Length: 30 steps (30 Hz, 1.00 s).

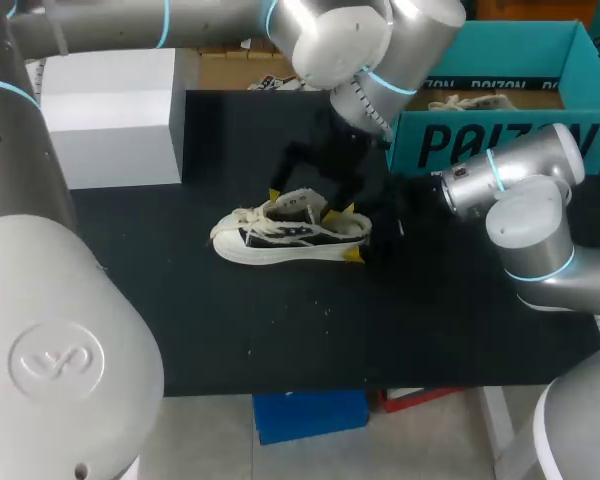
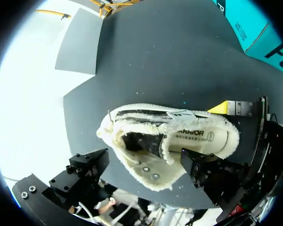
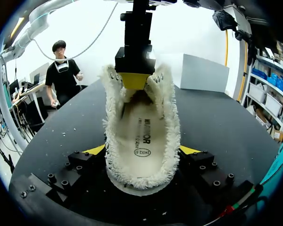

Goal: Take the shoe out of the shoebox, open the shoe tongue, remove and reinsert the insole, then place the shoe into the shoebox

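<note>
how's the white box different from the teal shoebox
Colour: the white box is plain, while the teal shoebox carries dark print. Opening: the white box shows none; the teal shoebox is open on top. Place: the white box stands at the far left of the table, the teal shoebox at its far right. Both are rectangular.

Our left arm (image 1: 60, 330), filling the frame's lower left, and right arm (image 1: 530, 220), at its right edge, are silver-grey tubes with domed caps and cyan rings. Our right gripper (image 3: 141, 150) is black, screw-studded, yellow-tipped.
</note>
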Each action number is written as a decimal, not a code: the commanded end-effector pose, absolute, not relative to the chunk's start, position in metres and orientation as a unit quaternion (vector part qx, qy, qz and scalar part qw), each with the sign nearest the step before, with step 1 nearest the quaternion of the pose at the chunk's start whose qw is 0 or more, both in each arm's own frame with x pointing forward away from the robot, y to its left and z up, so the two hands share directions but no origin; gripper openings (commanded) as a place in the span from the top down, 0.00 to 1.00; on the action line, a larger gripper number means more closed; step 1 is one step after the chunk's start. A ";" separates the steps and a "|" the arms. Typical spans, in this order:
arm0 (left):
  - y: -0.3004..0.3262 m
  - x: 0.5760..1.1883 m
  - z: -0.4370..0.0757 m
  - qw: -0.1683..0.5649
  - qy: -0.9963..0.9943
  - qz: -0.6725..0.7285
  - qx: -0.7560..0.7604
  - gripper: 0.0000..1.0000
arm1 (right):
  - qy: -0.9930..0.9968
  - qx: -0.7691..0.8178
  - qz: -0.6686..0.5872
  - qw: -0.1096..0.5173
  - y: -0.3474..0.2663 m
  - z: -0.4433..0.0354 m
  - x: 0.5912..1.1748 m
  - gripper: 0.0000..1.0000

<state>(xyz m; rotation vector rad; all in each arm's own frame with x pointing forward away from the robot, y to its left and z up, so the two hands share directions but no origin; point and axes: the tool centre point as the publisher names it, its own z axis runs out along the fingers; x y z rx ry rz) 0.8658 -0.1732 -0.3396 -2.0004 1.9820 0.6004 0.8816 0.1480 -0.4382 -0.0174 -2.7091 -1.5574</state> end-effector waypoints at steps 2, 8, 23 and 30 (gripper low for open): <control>-0.173 0.857 -0.345 0.151 0.679 0.212 -0.686 0.00 | -0.867 -0.006 -0.497 0.009 0.150 -0.440 0.883 1.00; -0.167 0.854 -0.352 0.157 0.673 0.212 -0.691 0.22 | -0.867 -0.006 -0.497 0.009 0.150 -0.440 0.883 1.00; -0.165 0.862 -0.362 0.173 0.666 0.213 -0.694 1.00 | -0.867 -0.006 -0.497 0.009 0.150 -0.440 0.883 1.00; -0.165 0.865 -0.356 0.181 0.665 0.201 -0.696 1.00 | -0.867 -0.006 -0.497 0.009 0.150 -0.440 0.883 1.00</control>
